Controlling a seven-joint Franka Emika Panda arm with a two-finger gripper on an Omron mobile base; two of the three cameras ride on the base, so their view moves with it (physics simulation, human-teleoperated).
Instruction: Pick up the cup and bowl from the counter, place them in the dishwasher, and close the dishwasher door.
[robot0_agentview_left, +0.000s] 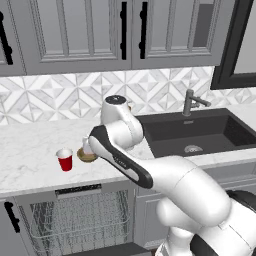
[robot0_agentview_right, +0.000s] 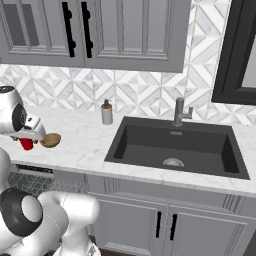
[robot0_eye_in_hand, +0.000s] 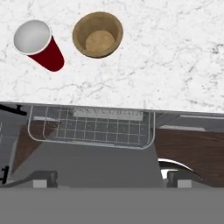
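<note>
Seemingly light and stiff, the cup (robot0_eye_in_hand: 38, 44) stands beside the bowl (robot0_eye_in_hand: 97, 34) on the surface (robot0_eye_in_hand: 166, 65). Grip its slick tapered wall near the rim. Jaws look wide, holding nothing.

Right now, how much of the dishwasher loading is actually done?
Nothing is loaded yet. The dishwasher stands open with its wire rack empty. The cup and the bowl both sit upright and apart on the counter. The end effector hovers above them, holding nothing. Left: pick both, place them in the rack, close the door.
</note>
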